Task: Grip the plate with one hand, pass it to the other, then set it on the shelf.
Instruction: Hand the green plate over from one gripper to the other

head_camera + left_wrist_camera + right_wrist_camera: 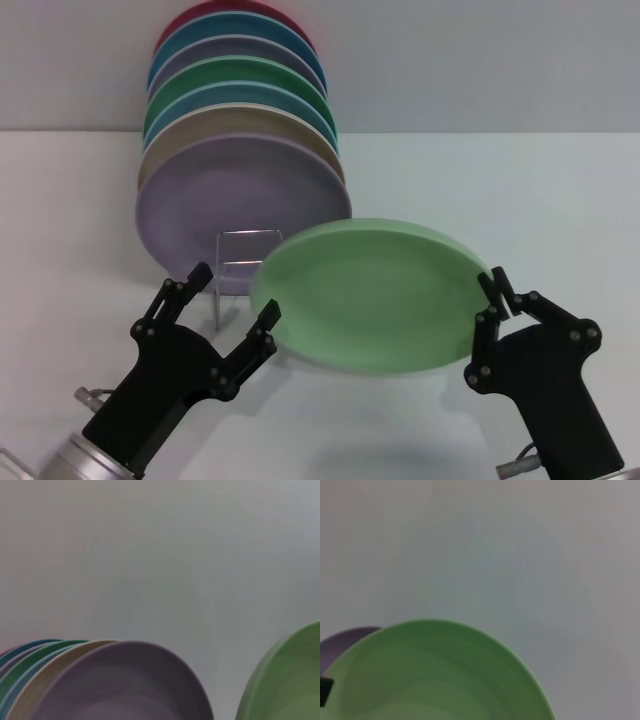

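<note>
The light green plate (365,295) hangs tilted above the table, in front of the wire shelf (247,238). My right gripper (488,300) is shut on the plate's right rim. My left gripper (235,295) is open at the plate's left rim, one fingertip (268,316) overlapping the rim's lower left; I cannot tell whether it touches. The plate also shows in the left wrist view (285,680) and fills the near part of the right wrist view (435,675).
Several coloured plates stand upright in the shelf, with a lilac plate (230,195) at the front and a darker green plate (240,72) further back. The lilac plate also shows in the left wrist view (125,685). The white table (500,190) lies under the shelf.
</note>
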{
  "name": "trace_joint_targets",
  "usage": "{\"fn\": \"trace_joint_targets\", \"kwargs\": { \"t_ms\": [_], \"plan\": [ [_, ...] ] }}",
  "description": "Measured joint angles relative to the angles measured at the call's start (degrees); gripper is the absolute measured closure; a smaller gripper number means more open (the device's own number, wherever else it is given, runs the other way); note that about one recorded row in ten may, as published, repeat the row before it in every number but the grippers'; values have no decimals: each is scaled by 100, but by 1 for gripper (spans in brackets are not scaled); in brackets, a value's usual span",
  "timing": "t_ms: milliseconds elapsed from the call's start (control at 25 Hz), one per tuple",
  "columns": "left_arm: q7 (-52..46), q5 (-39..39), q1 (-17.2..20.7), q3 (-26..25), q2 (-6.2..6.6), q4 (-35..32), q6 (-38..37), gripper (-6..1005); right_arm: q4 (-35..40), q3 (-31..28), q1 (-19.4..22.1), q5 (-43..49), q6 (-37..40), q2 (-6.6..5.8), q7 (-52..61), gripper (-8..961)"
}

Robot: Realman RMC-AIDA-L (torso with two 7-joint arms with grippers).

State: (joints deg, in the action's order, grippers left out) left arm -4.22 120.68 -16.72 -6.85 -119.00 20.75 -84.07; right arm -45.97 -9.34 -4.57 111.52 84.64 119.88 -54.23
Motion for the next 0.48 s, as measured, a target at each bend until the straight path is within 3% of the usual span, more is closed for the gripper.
{"fn": "trace_joint_targets", "kwargs": {
  "t_ms": [480],
  "plan": [
    [0,-32,-95,-23,0,-1,139,175,0,9,-77,-45,-83,0,37,937]
  ]
}}
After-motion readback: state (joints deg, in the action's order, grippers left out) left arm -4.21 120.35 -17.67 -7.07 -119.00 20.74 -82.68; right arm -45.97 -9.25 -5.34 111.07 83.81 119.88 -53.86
